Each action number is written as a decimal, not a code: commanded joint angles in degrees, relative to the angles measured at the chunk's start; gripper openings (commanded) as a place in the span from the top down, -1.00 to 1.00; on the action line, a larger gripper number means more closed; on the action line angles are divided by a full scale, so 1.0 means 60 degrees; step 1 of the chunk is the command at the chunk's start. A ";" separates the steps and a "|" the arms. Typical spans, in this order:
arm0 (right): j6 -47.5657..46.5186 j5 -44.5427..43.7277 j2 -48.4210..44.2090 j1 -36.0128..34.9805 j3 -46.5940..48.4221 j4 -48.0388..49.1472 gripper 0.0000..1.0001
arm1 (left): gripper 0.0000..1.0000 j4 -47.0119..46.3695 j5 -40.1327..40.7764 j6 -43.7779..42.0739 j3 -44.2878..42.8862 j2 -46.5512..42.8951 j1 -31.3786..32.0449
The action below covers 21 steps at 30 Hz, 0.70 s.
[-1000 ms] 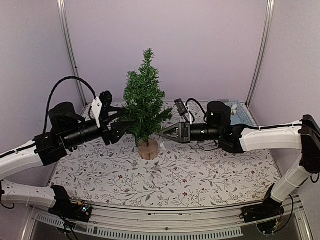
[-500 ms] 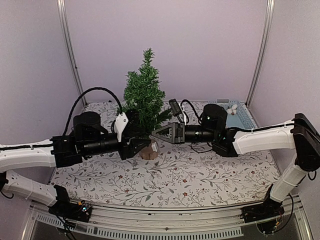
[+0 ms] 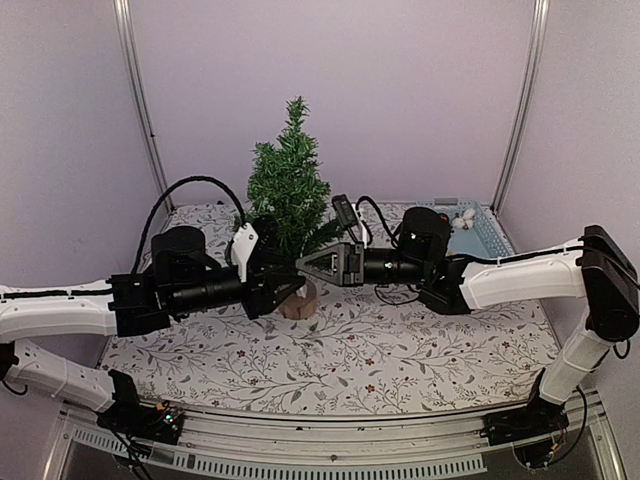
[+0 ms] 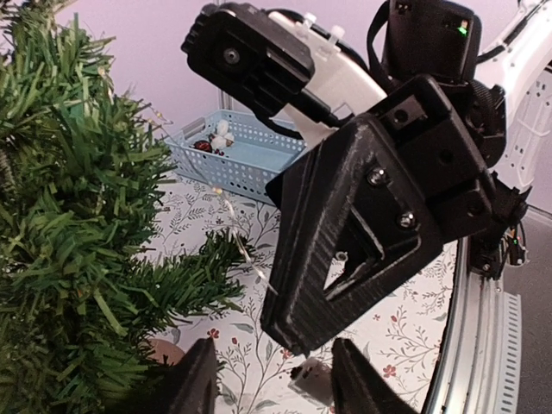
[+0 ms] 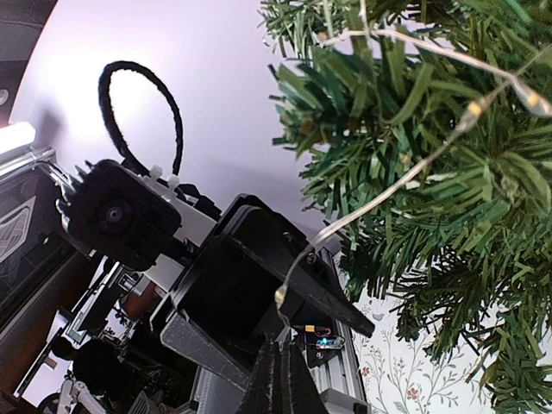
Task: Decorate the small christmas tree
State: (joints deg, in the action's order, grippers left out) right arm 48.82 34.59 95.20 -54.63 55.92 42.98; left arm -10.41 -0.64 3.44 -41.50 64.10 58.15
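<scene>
The small christmas tree (image 3: 289, 190) stands upright on its pale wooden stump (image 3: 298, 302) at mid table; its branches fill the left of the left wrist view (image 4: 69, 216). A thin wire light string (image 5: 405, 185) is draped over the branches and runs down to my right gripper (image 5: 280, 371), which is shut on it. That gripper (image 3: 300, 263) points left, just in front of the tree's lower branches. My left gripper (image 4: 274, 379) is open, low by the stump (image 3: 290, 284), its jaws either side of the right gripper's tip (image 4: 302, 341).
A blue basket (image 3: 480, 228) with small ornaments sits at the back right, also in the left wrist view (image 4: 246, 155). A small white box (image 4: 312, 376) hangs just below my right gripper's tip, in front of the stump. Both arms cross in front of the tree.
My left arm has swung from left of the tree to low in front of it, meeting the right gripper's tip, its jaws narrower. The right gripper has edged left, still shut.
</scene>
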 commanded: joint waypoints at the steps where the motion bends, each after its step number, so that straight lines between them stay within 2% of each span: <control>1: 0.0008 -0.0135 0.0139 -0.0083 0.0278 0.0357 0.99 | 0.28 -0.0235 0.0078 0.0051 0.0086 -0.0059 0.0142; 2: -0.0003 -0.0152 0.0120 -0.0080 0.0275 0.0352 0.99 | 0.39 -0.0226 0.0078 0.0019 0.0100 -0.0106 0.0147; 4: -0.0017 -0.0160 0.0102 -0.0092 0.0295 0.0353 0.99 | 0.76 -0.0160 0.0078 -0.0027 0.0111 -0.0207 0.0138; 6: -0.0021 -0.0115 0.0125 -0.0080 0.0325 0.0363 0.98 | 0.99 -0.0039 0.0078 -0.0067 0.0091 -0.0290 0.0139; 14: 0.0026 -0.0066 0.0240 -0.0088 0.0319 0.0424 0.87 | 1.00 0.0676 0.0651 -0.0277 0.0046 -0.0831 0.0137; 21: 0.0012 -0.0136 0.0207 -0.0080 0.0303 0.0424 0.32 | 1.00 0.1601 0.1342 -0.0552 -0.0031 -0.1491 0.0116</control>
State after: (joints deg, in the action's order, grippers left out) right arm 49.01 34.02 95.92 -54.76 56.73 44.21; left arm -4.67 4.08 1.80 -41.41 57.43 58.50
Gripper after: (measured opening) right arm 0.297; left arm 0.005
